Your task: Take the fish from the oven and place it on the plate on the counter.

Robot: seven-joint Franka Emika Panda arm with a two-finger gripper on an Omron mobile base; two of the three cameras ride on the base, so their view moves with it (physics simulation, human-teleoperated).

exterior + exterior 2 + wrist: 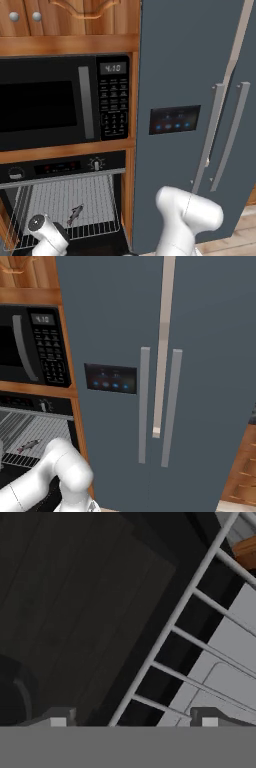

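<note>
We see the small dark grey-brown fish (75,214) lying on the wire rack (95,200) of the open black wall oven (60,167). Our gripper (133,722) hangs at the rack's front edge, fingers spread apart, empty, at seven o'clock from the fish.

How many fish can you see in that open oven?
1. A single small dark fish lies on the wire rack inside the oven, towards the front. The arm hides the rack's front left corner, so another could sit unseen there.
</note>
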